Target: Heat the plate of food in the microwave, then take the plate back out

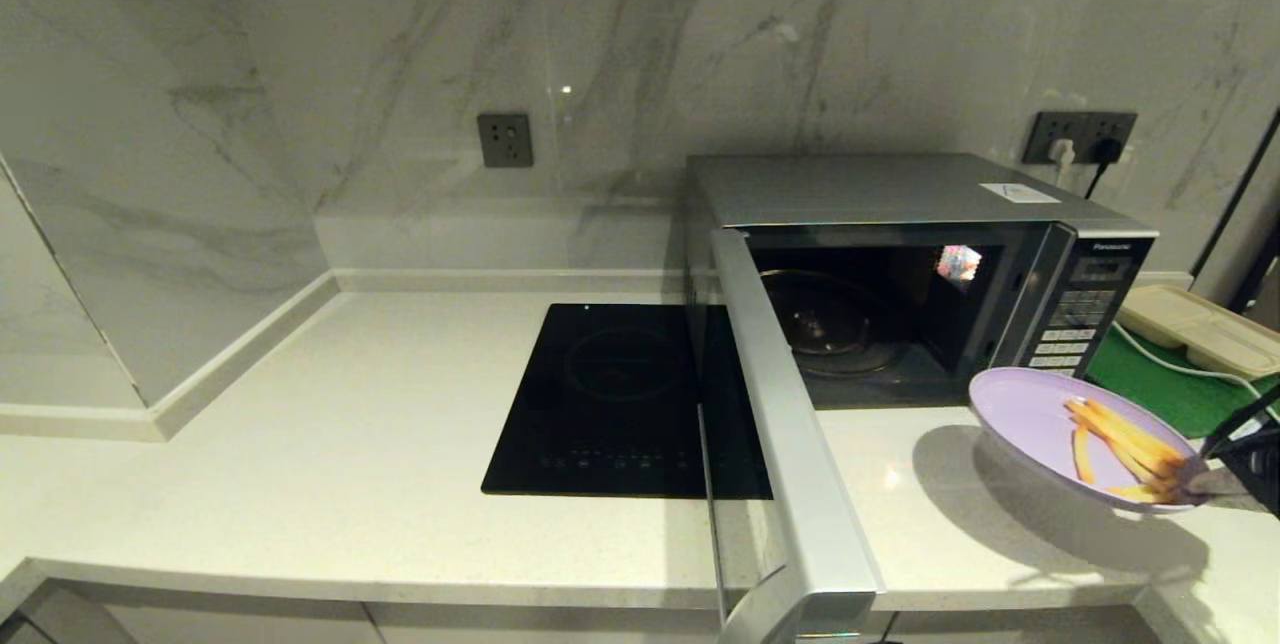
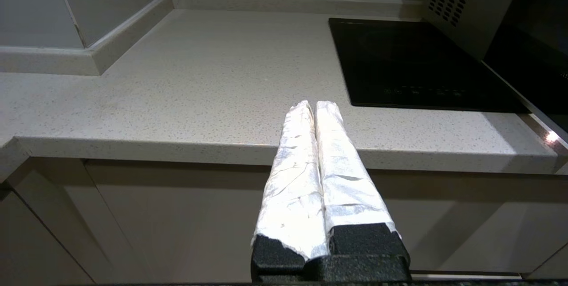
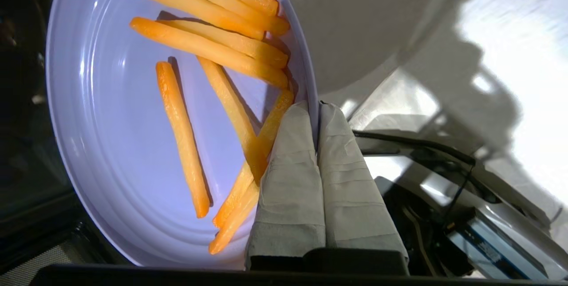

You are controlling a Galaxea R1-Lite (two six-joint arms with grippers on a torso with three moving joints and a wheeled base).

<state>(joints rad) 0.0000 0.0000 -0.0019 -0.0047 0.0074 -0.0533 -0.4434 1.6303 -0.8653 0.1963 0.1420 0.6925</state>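
Observation:
The plate of food (image 1: 1040,424), a lilac plate with orange-yellow sticks, hangs tilted above the counter, in front of the microwave's button panel. My right gripper (image 1: 1195,484) is shut on the plate's right rim; its taped fingers (image 3: 293,175) pinch the rim (image 3: 316,113) in the right wrist view. The sticks (image 3: 208,50) have slid toward the gripper side. The microwave (image 1: 900,194) stands with its door (image 1: 790,444) swung wide open and its glass turntable (image 1: 830,324) bare. My left gripper (image 2: 314,107) is parked, shut and holding nothing, in front of the counter's edge.
A black induction cooktop (image 1: 600,394) lies left of the microwave, partly behind the open door. A beige compartment tray (image 1: 1200,324) rests on a green tray (image 1: 1170,379) at far right. Wall sockets (image 1: 1080,136) with cables sit behind the microwave.

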